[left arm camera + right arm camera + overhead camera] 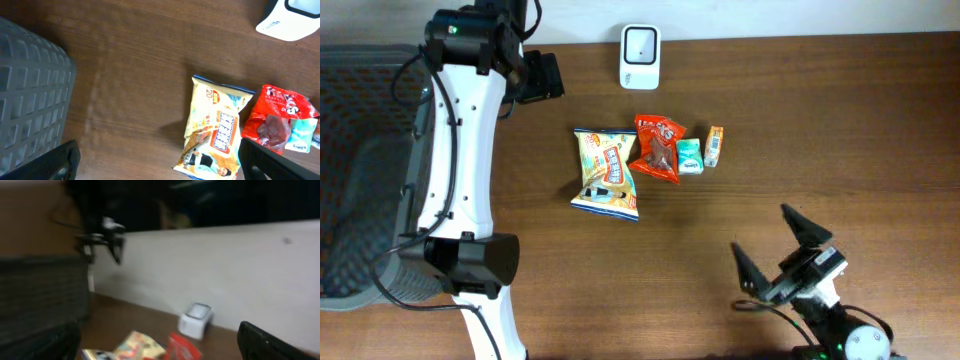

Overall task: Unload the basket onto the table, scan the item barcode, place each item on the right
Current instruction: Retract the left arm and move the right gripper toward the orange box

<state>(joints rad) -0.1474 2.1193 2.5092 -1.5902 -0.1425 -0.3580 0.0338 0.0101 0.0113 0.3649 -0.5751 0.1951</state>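
Yellow snack bag (215,132) apart from wide-open, empty left pincer (157,152); right pincer (760,228) likewise wide, empty.

The left arm (460,150) is a long white link with rounded edges, dotted along its side with small dark screw holes. Black joint housings (470,262) cap both ends, and thin black cables (406,195) loop beside the white shell. The left tool (160,165) is black; in the wrist view its fingers (50,162) show as dark, flat-edged wedges. The right arm (820,275) is mostly black, with a white round section (865,335) near its base and a small green light (810,352). The right tool (760,230) has two black, pointed prongs (798,222), triangular from above.
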